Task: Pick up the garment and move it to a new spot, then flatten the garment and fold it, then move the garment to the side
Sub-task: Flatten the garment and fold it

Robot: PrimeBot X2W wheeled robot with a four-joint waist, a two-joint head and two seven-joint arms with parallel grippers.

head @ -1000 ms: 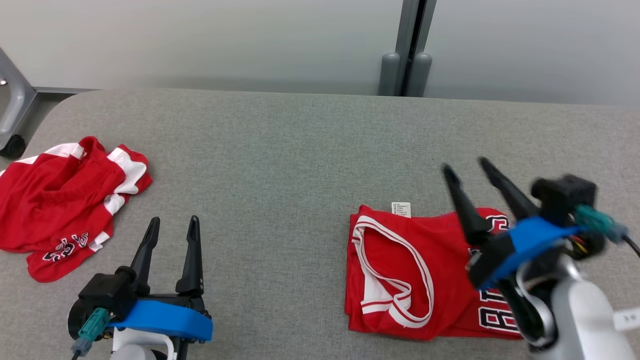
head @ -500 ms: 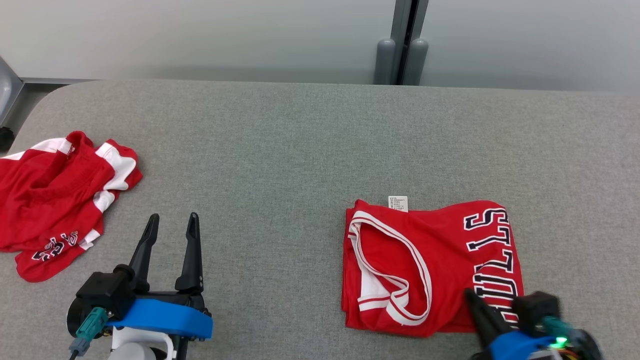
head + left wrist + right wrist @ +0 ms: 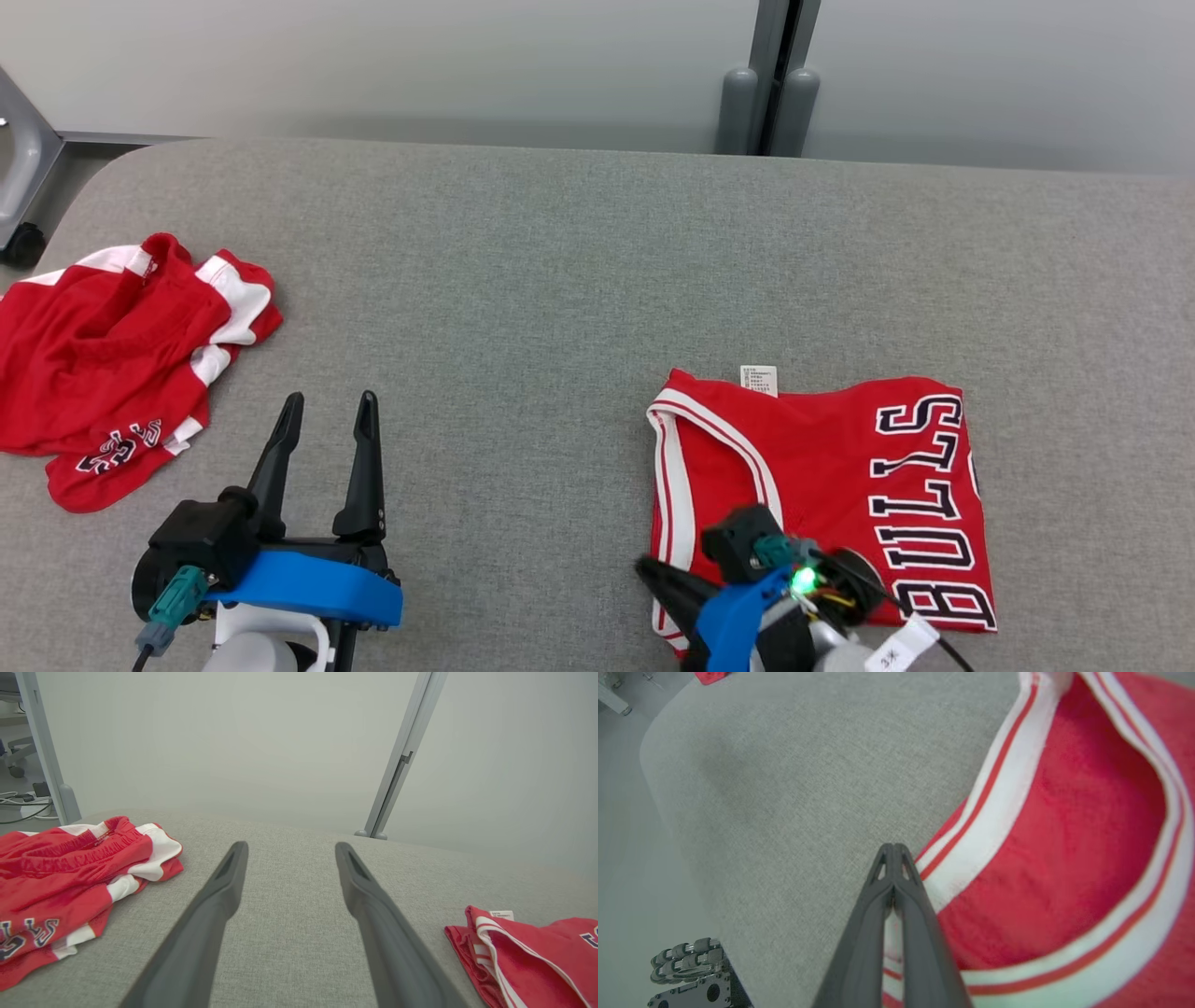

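Right gripper (image 3: pixel 893 847) has swung down to the table's (image 3: pixel 560 280) near right, fingers pressed together on folded jersey (image 3: pixel 840 467) trim, armhole now flatter; left gripper (image 3: pixel 329 411) spread wide, idle; side move likely next

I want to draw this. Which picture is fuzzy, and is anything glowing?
Right wrist view: the jersey goes fuzzy up close. Head view: sharp, a green light glows by the right gripper. Left wrist view: the left gripper blurs near the bottom.
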